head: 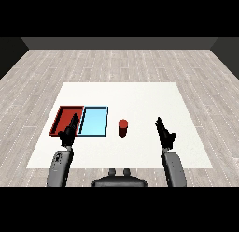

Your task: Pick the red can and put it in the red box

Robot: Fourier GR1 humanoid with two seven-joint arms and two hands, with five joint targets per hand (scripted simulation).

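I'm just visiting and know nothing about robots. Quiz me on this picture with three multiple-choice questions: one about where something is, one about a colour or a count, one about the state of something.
1. Where does the small red cylindrical can stand?
A. In the red tray
B. On the white table, right of the light blue tray
C. In the right hand

2. How many trays lie on the white table?
A. One
B. Two
C. Three

3. What is the state of the black right hand?
A. Curled round the can
B. Open and holding nothing
C. Resting in the light blue tray

Answers:
1. B: the can stands upright on bare table just right of the light blue tray.
2. B: a shallow red tray and the light blue one lie side by side.
3. B: its fingers are straight and it is apart from the can.
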